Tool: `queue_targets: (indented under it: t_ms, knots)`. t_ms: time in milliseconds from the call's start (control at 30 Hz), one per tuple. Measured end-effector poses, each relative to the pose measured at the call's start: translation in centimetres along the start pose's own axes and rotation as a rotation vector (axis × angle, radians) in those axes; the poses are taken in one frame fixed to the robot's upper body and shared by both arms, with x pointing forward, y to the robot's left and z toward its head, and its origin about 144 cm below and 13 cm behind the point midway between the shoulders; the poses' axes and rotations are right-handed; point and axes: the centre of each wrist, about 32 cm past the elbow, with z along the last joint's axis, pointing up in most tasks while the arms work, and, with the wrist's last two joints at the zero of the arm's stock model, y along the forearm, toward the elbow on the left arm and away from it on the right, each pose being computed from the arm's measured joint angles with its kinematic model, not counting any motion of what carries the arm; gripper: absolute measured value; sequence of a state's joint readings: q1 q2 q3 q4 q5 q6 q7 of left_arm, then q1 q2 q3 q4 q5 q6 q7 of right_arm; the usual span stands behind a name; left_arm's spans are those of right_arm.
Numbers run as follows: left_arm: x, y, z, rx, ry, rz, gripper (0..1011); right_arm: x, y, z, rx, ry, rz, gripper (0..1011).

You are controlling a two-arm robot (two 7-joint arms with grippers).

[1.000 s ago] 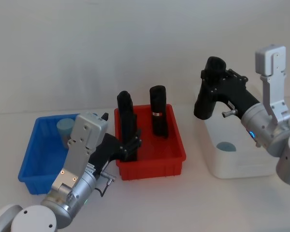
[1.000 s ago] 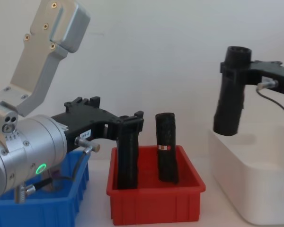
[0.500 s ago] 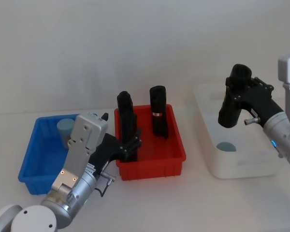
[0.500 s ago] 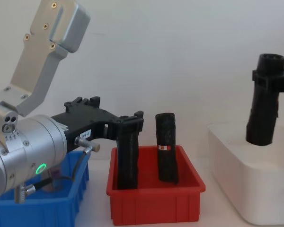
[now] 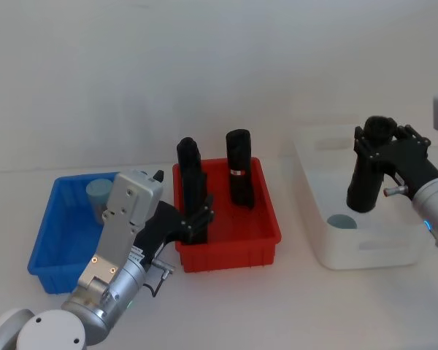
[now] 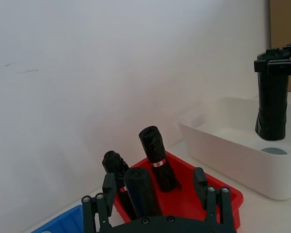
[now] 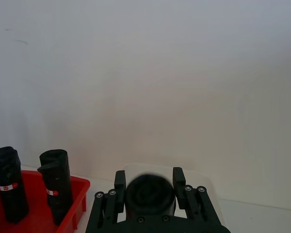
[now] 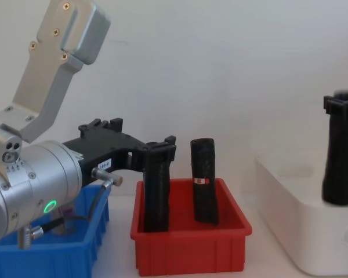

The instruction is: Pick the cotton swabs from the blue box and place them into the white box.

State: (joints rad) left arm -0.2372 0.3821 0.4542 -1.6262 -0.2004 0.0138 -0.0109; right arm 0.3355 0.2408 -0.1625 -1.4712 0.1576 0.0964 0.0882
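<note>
One tub of cotton swabs [image 5: 98, 192] sits in the blue box [image 5: 44, 251]. It looks light and slick-sided, so best gripped round its middle. The right pincer [image 5: 376, 149] is opening round a black roll [image 5: 361, 193] over the white box [image 5: 365, 251]. The left pincer [image 5: 197, 219] is by the red bin [image 5: 230, 255]; it is open and grips nothing.

White table [image 5: 299, 306] under everything here, and sitting directly on it are three bins in a row. On the robot's left it's the blue box [image 5: 47, 248], with the red bin [image 5: 233, 244] just beside it in the middle. Over on the right, set a little apart from the red one, stands the taller white box [image 5: 365, 251], its base flat on the tabletop.
</note>
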Motion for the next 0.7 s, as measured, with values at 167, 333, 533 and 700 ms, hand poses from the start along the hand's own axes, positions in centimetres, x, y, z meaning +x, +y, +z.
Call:
queue_targets:
  t_ms: [167, 333, 533, 700]
  knots:
    - [0.0, 0.0, 0.0, 0.0, 0.0, 0.0, 1004, 0.09, -0.19, -0.09, -0.007, -0.003, -0.009, 683]
    - [0.0, 0.0, 0.0, 0.0, 0.0, 0.0, 1004, 0.16, -0.33, -0.12, -0.01, -0.005, -0.015, 850]
    - [0.0, 0.0, 0.0, 0.0, 0.0, 0.0, 1004, 0.2, -0.53, -0.11, -0.009, -0.007, -0.019, 982]
    - [0.0, 0.0, 0.0, 0.0, 0.0, 0.0, 1004, 0.23, -0.67, -0.06, -0.006, -0.008, -0.019, 1001]
